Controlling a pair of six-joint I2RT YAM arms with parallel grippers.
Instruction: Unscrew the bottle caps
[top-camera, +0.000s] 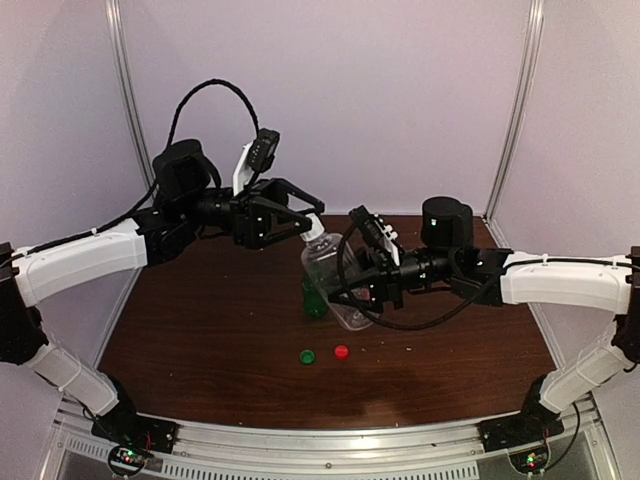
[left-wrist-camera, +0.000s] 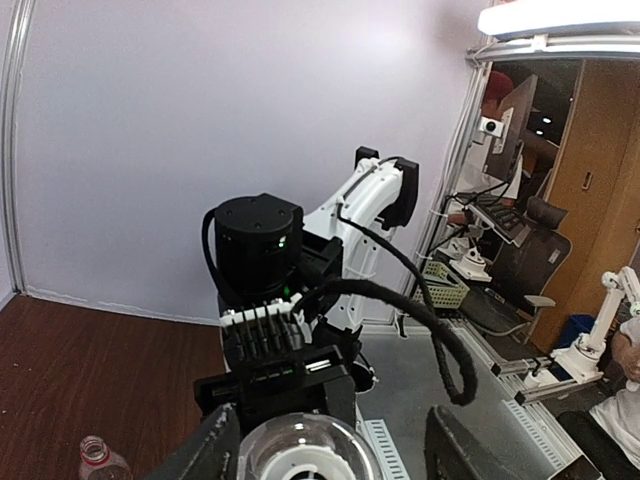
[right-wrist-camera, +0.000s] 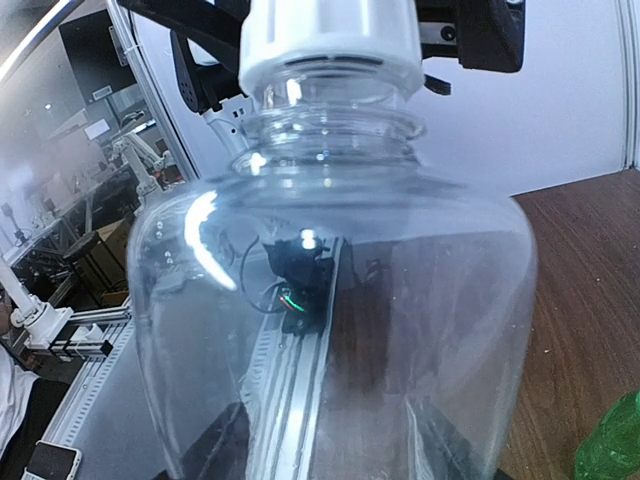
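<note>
Pale lilac walls (top-camera: 330, 100), dark wooden table (top-camera: 200, 335), office chair (left-wrist-camera: 532, 262) beyond.

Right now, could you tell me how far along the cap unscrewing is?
Done: the red cap and green cap lie loose on the table. In hand: the right gripper holds the wide clear bottle tilted, its white cap still on. The left gripper is open around that cap, with fingers on either side. Left: twisting the white cap off.
</note>
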